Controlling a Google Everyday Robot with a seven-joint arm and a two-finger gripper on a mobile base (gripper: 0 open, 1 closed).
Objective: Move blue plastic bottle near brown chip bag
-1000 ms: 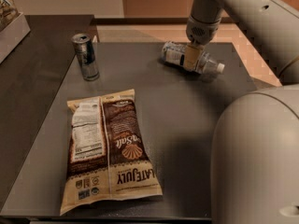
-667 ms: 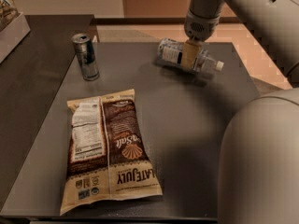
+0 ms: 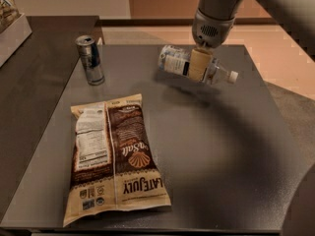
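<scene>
The blue plastic bottle point(image 3: 178, 63), clear with a white cap and a pale label, hangs sideways above the dark table, cap to the right. My gripper point(image 3: 198, 66) comes down from the top and is shut on the bottle's middle, holding it off the surface; its shadow falls on the table below. The brown chip bag point(image 3: 114, 157), dark brown and cream with an orange shell logo, lies flat at the front left of the table, well apart from the bottle.
A slim blue-and-silver can point(image 3: 90, 59) stands upright at the back left of the table point(image 3: 221, 156). A second dark surface lies to the left, with a white box point(image 3: 12, 28) at its far corner. The robot's arm crosses the top right.
The gripper has lifted the bottle off the table and carried it a little to the left and toward the front. The bag and can have not moved.
</scene>
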